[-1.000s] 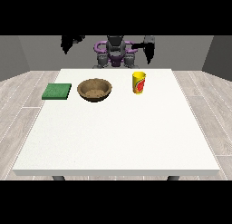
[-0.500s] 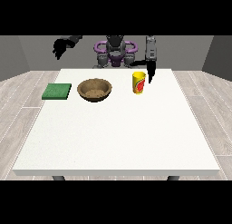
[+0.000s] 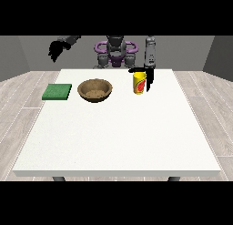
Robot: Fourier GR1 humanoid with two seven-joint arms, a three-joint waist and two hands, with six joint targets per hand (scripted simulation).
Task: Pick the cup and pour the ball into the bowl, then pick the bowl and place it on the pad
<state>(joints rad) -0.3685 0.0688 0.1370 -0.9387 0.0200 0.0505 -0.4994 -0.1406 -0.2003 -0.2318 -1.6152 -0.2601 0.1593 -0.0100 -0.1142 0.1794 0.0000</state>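
While my hand at the view's right (image 3: 149,78) hangs just beside the yellow cup (image 3: 139,84), I cannot tell if its fingers are spread. Nothing is poured yet. The round brown bowl (image 3: 95,90) sits on the white counter (image 3: 118,137), beside the flat green pad (image 3: 57,91).

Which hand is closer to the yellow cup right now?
The robot's left hand, at the view's right: it hangs right beside the yellow cup, at its right edge. The other hand, at the view's left, is raised far off, beyond the green pad.
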